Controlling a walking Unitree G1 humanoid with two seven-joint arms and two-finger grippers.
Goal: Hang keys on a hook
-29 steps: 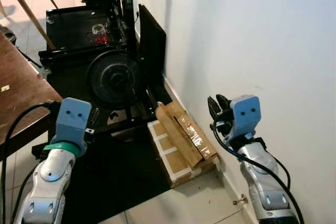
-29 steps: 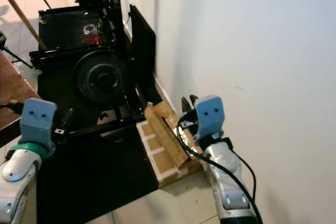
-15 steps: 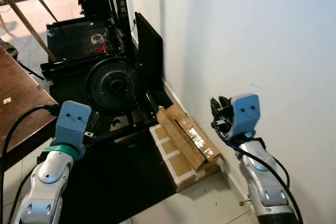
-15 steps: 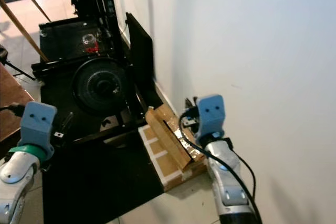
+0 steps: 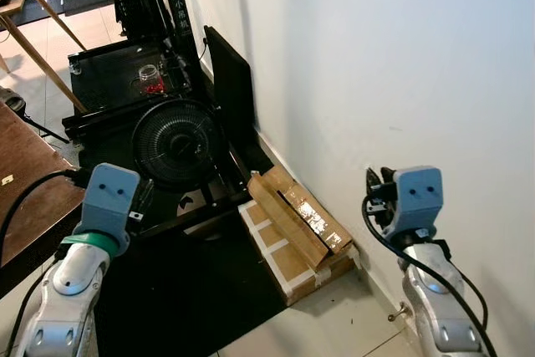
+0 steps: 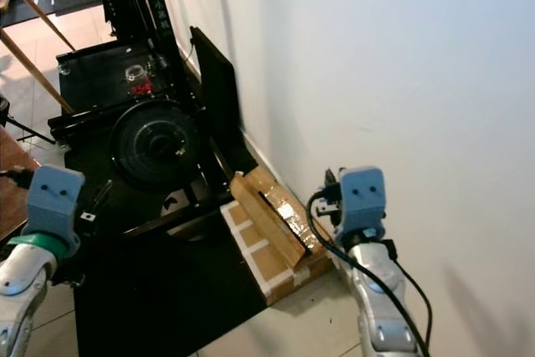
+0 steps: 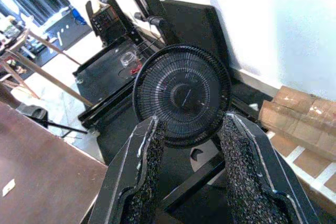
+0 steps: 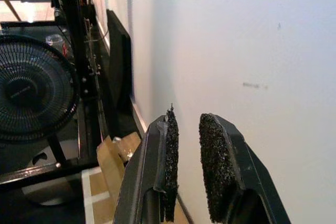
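Right gripper (image 8: 186, 169) raised close beside the white wall (image 5: 401, 56), fingers slightly parted, nothing between them. Left gripper (image 7: 191, 166) spread wide, empty, facing the black fan (image 5: 175, 144). Cardboard boxes (image 5: 292, 223) line the wall's base. Keys and hook: can't tell where.

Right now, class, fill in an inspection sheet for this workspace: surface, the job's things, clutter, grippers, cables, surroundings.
Surface: tiled floor with a black mat along a white wall.
Job's things: no keys or hook seen.
Clutter: black fan on the mat; taped cardboard boxes against the wall; a glass jar on a black stand behind the fan.
Grippers: left gripper open, empty, pointing at the fan; right gripper slightly open, empty, close to the wall.
Cables: black cables loop from each wrist.
Surroundings: brown table at the robot's left; wooden poles beyond.
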